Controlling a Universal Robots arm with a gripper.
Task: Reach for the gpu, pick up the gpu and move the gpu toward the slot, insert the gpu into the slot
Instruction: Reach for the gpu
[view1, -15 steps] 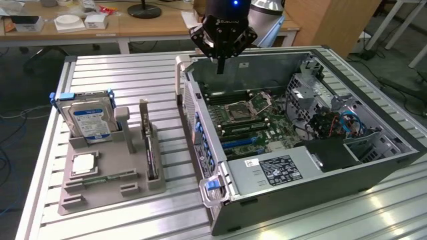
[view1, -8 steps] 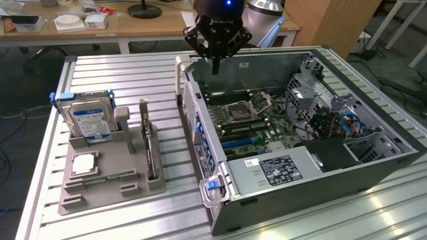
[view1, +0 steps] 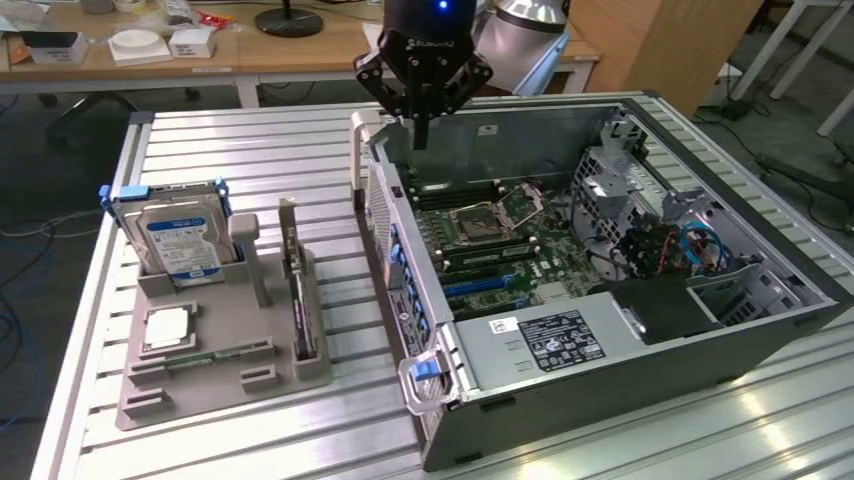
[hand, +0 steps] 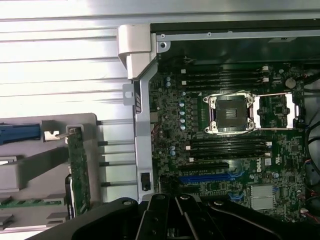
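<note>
hangs the claw (view1: 420, 135) closed on nothing above the far corner of the open case (view1: 667, 375), high enough to look straight down on rack and board alike. finds the gpu (view1: 296, 295) well apart from the claw, standing on its long edge in a groove of the grey rack (view1: 200, 395) on the exterior view's left, between the drive (view1: 180, 240) and the case. likely stands upright that way to leave the top edge free for a pinch from above. lies with the case on its side, lid off, so the board (view1: 534, 260) faces up and the blue slot (view1: 483, 285) opens upward, near the socket (view1: 478, 222). shows no card in the slot yet.
</note>
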